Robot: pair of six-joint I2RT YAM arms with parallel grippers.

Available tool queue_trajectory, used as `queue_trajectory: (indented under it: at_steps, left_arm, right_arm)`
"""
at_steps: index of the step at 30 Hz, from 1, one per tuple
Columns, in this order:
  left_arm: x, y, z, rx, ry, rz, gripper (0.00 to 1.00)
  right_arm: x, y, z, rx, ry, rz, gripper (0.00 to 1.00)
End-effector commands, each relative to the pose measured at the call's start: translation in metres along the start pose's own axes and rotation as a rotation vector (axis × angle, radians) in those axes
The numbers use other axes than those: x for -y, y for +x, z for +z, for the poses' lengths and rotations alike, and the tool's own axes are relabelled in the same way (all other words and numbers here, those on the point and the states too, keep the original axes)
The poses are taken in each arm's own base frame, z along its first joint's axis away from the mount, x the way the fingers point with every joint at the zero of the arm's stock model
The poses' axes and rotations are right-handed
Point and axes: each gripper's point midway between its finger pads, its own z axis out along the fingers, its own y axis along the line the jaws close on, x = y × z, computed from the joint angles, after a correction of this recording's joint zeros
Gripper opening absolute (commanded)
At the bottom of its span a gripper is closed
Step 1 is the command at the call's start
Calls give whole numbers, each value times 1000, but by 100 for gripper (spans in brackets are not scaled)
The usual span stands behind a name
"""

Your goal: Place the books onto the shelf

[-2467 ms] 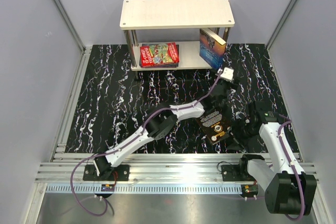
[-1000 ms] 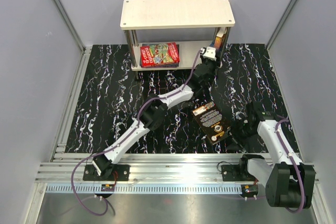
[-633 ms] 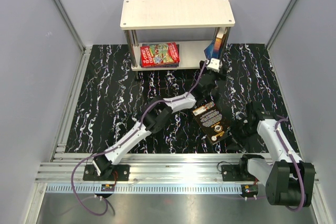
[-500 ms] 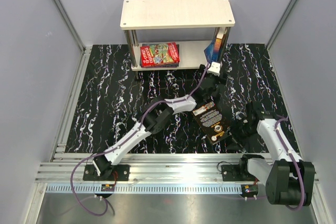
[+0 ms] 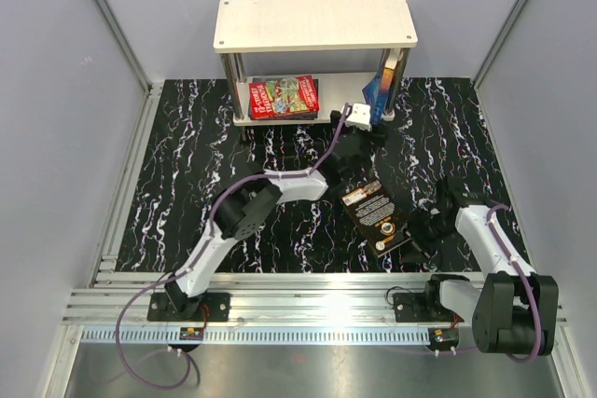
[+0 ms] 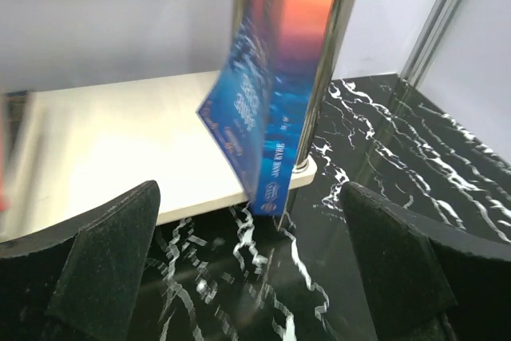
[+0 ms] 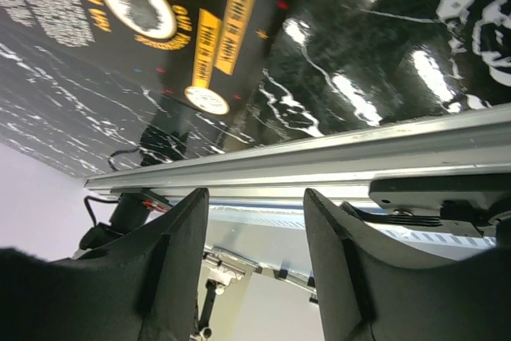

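Blue book [image 6: 263, 117] is leaning inside the shelf [image 5: 312, 22]; your left tool [image 6: 249, 191], just spread wide, is backing off, leaving the dark book [image 5: 376, 216] for your parted right tool [image 7: 255, 197].

One shelf [image 5: 313, 22] with two boards stands at the far edge of the table [image 5: 187, 184]. Several books show: a stack with a red book [image 5: 284, 97] on top at the lower board's left end, one blue book [image 5: 377, 90] at its right end, and one dark book [image 5: 378, 218] on the table.
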Motion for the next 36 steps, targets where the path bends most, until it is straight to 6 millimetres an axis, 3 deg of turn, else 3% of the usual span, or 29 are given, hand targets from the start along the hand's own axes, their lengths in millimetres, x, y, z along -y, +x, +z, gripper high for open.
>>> queue_trajectory:
  at_steps: [1, 2, 3, 4, 5, 6, 8, 10, 11, 13, 16, 17, 20, 23, 26, 29, 34, 36]
  left_arm:
    - [1, -79, -26, 97, -19, -122, 99]
    - [-1, -79, -33, 68, -25, -126, 99]
    - [-8, -63, -44, 5, -30, -111, 99]
    - [-12, -74, -56, -45, -34, -146, 99]
    - [-15, -69, -65, -96, -39, -158, 99]
    - [-23, -51, -80, -208, -57, -137, 99]
    - [-25, -57, -106, -286, -35, -247, 99]
    - [-32, -33, -137, -423, -58, -318, 99]
    - [-29, -47, -147, -446, -38, -361, 99]
    - [-39, -27, -175, -582, -96, -407, 99]
    - [-31, -15, -208, -718, -89, -535, 99]
    - [-25, -3, -226, -792, -45, -575, 99]
    - [-4, 16, -250, -910, 3, -725, 99]
    - [15, 31, -263, -977, 21, -862, 99]
    - [28, 46, -268, -983, 26, -927, 99]
    - [43, 54, -262, -994, 33, -949, 99]
    - [70, 68, -261, -1046, 36, -1040, 99]
    - [75, 87, -267, -1092, 1, -1056, 99]
  right_arm:
    - [-25, -12, -11, 38, -73, -59, 59]
    - [-28, -14, -14, 48, -75, -69, 59]
    - [-35, -19, -18, 62, -80, -85, 61]
    - [-37, -21, -21, 70, -79, -89, 61]
    - [-40, -24, -23, 80, -79, -94, 61]
    - [-48, -29, -28, 91, -90, -100, 63]
    - [-56, -33, -33, 99, -97, -104, 62]
    - [-66, -44, -43, 134, -95, -110, 62]
    - [-65, -50, -44, 151, -71, -109, 63]
    - [-70, -62, -51, 196, -50, -114, 63]
    - [-69, -87, -45, 231, 10, -102, 63]
    - [-67, -97, -43, 240, 25, -90, 63]
    - [-60, -129, -28, 253, 74, -66, 62]
    - [-42, -156, -7, 253, 149, -46, 61]
    - [-32, -166, 9, 231, 155, -19, 60]
    - [-30, -160, 27, 198, 118, -2, 59]
    - [-25, -154, 39, 170, 105, -11, 59]
    - [-21, -151, 41, 161, 110, -17, 58]
